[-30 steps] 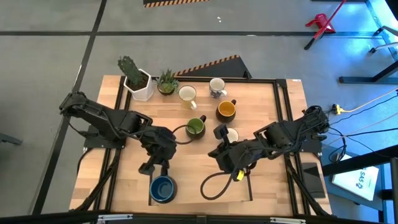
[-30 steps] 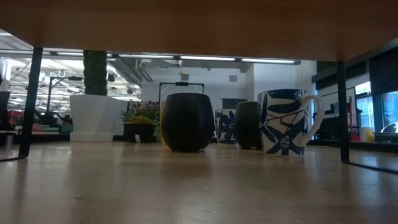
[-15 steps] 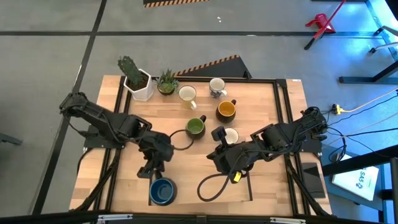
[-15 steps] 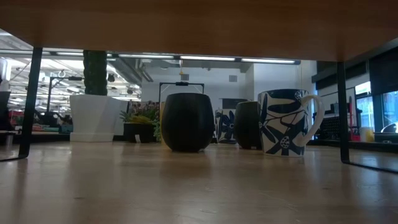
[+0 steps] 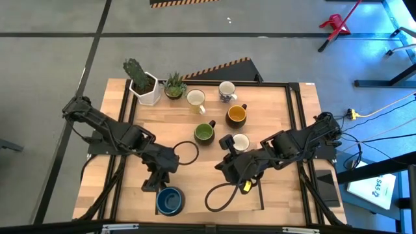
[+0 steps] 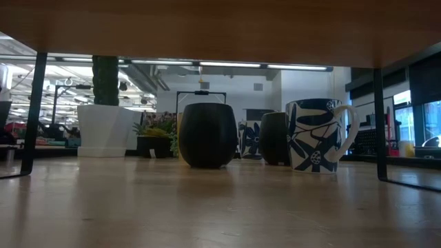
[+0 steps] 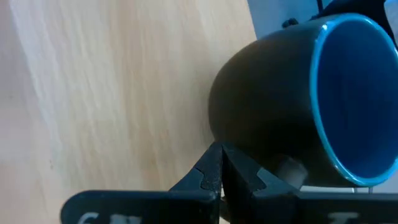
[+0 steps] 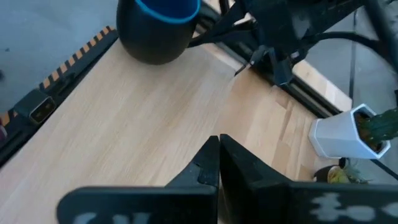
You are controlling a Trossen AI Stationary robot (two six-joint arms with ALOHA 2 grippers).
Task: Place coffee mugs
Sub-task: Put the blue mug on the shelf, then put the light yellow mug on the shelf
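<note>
Progress: 5 mugs grouped at the counter's far middle — cream mug, patterned mug, orange mug, green mug, white mug.
Left: blue mug sits alone at the near edge, already placed on the raised shelf.
Left pincer: pressed together, empty, just beside the blue mug.
Right pincer: pressed together, empty, by the white mug.
Writing: none legible.
</note>
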